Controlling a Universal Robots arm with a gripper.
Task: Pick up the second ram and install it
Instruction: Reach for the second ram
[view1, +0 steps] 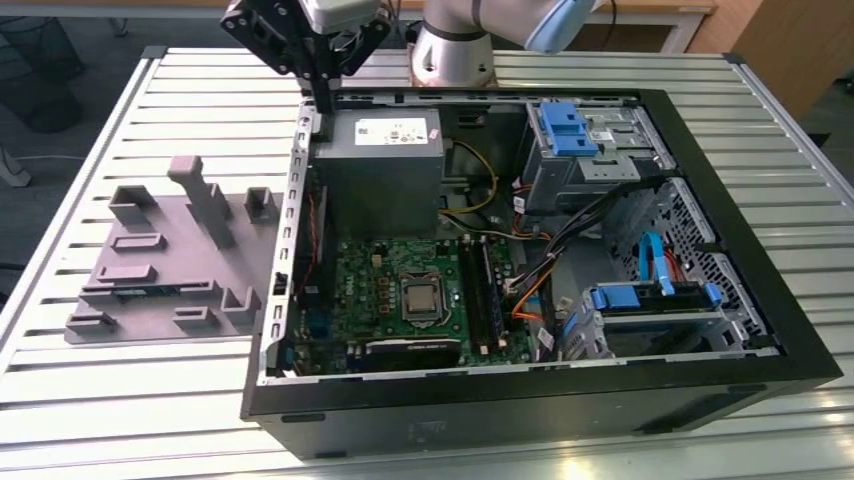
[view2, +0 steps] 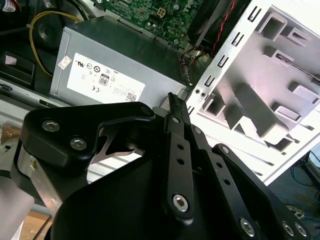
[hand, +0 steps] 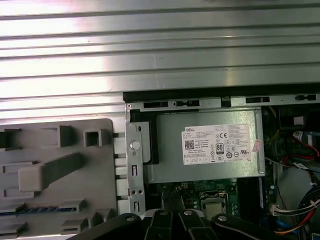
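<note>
The second ram (hand: 35, 210) is a thin blue stick lying in a slot of the grey holder tray (hand: 75, 145); in the exterior view the ram (view1: 144, 291) shows as a bluish strip near the front of the tray (view1: 147, 250). My gripper (view1: 324, 100) hangs over the far left corner of the open computer case, above the case wall beside the power supply (view1: 380, 165). Its black fingers (view2: 172, 102) stand together with nothing between them. In the first wrist view the gripper (hand: 172, 200) sits over the motherboard's edge. The long black memory slots (view1: 478, 290) lie on the green motherboard (view1: 387, 290).
The black case (view1: 747, 300) lies open on a slatted metal table (view1: 200, 90). Drive cages with blue clips (view1: 574, 130) and loose cables (view1: 534, 260) fill the exterior view's right half of the case. The tray has tall raised blocks (view1: 207, 200).
</note>
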